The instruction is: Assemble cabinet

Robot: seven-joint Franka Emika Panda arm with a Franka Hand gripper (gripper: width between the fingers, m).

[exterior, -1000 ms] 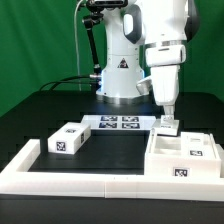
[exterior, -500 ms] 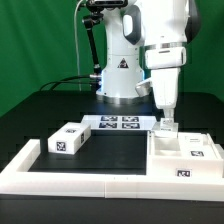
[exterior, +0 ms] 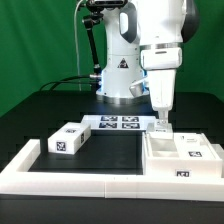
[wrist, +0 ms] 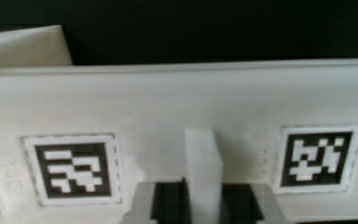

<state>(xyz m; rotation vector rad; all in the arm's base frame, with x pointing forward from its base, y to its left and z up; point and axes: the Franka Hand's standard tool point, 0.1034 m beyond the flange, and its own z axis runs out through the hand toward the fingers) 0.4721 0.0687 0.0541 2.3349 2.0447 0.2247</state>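
The cabinet (exterior: 186, 160) is a white box-shaped body with compartments and square markers, lying at the exterior view's right inside the border frame. My gripper (exterior: 160, 124) stands over its back left corner, pointing straight down. In the wrist view the cabinet (wrist: 176, 100) fills the picture with two markers on its face. A thin white upright wall (wrist: 202, 160) runs between my two dark fingers (wrist: 158, 205). The gripper (wrist: 202, 208) is shut on that wall. A loose white drawer block (exterior: 68, 139) with a marker lies at the exterior view's left.
A low white border frame (exterior: 60, 172) runs along the front and left of the work area. The marker board (exterior: 117, 124) lies flat behind the middle. The robot's base (exterior: 118, 75) stands at the back, before a green backdrop.
My gripper has shifted slightly toward the exterior view's left, and the cabinet has shifted a little with it. The drawer block has not moved.
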